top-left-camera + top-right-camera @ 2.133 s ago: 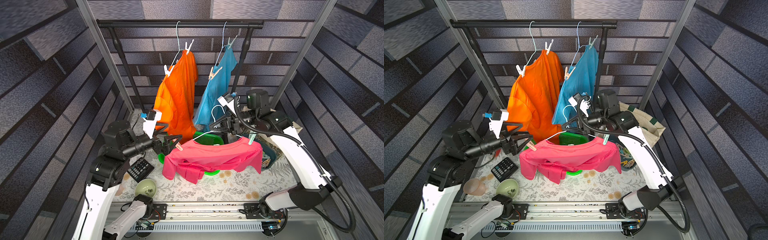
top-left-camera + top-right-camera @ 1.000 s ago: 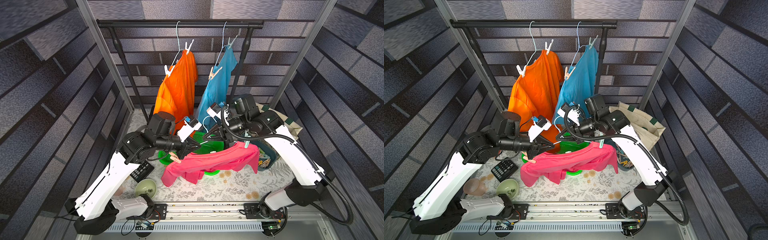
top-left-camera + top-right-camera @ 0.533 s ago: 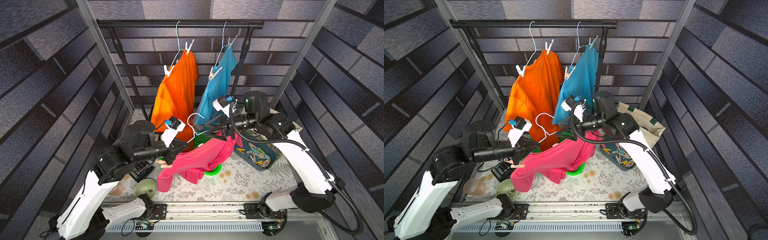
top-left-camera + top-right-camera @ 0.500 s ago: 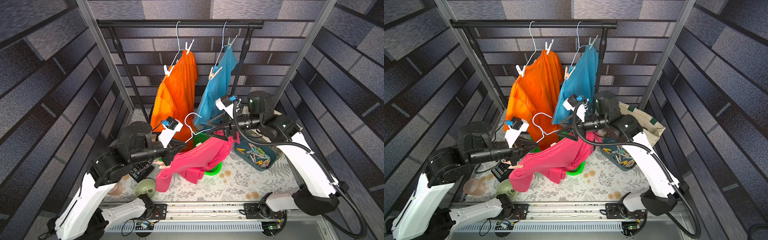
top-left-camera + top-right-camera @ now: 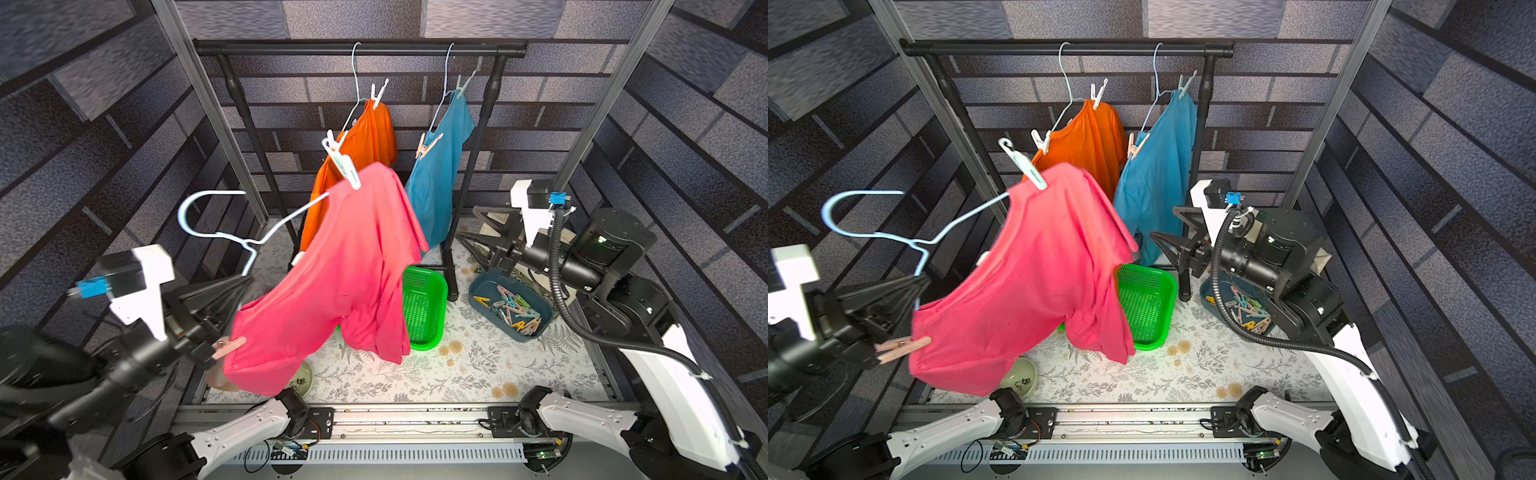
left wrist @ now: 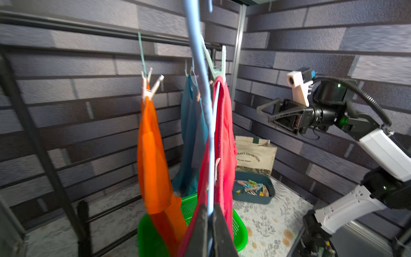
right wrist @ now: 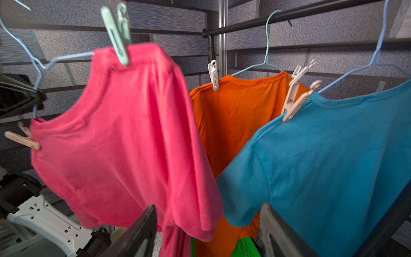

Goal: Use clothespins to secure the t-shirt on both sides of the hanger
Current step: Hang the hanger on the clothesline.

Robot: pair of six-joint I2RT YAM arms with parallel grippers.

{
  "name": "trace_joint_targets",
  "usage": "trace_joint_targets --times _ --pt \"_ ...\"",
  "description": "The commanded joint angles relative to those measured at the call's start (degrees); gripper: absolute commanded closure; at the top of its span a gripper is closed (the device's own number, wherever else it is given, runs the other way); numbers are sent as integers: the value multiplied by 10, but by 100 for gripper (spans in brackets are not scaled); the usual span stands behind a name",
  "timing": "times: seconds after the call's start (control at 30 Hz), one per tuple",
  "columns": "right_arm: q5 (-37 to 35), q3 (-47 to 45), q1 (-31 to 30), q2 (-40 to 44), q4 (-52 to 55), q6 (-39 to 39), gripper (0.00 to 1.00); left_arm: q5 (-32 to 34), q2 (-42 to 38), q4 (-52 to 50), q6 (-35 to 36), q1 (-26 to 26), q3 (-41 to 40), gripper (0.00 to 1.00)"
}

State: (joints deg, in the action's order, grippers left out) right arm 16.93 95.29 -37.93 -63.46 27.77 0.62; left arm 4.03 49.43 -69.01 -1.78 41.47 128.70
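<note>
Pink t-shirt (image 5: 345, 270) tilted on the blue hanger (image 5: 216, 237), mint clothespin (image 5: 345, 168) and peach clothespin (image 5: 228, 347) clipped on. The left tool (image 5: 243, 282) clamps the hanger, and the right tool (image 5: 467, 224) gapes empty.

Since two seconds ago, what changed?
Left gripper took the hanger by its left shoulder and lifted it toward its side; the pink t-shirt now hangs tilted. Right gripper let go, opened, pulled back. Orange shirt, blue shirt and both clothespins on the pink one stayed.
</note>
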Motion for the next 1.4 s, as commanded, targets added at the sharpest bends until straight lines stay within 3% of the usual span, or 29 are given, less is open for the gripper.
trace_joint_targets --times 0.0,0.17,0.57,0.83,0.97,1.17,1.37 --pt "-37 -8 -4 -27 -2 -14 27 128 11 7 56 -19 61 100" --pt "-31 13 -4 -69 12 -20 37 210 18 50 98 -5 124 100" --pt "53 41 -4 -168 8 -72 38 405 93 214 260 14 27 100" --pt "47 -5 -4 -149 -9 -64 37 415 194 264 288 1 3 100" --pt "45 -27 -4 -133 -11 -57 37 395 232 272 264 -52 0 100" --pt "29 -65 -4 -111 -12 -38 36 274 259 200 120 -186 10 100" --pt "18 -83 -3 -102 -8 -21 35 165 294 100 -4 -203 53 100"
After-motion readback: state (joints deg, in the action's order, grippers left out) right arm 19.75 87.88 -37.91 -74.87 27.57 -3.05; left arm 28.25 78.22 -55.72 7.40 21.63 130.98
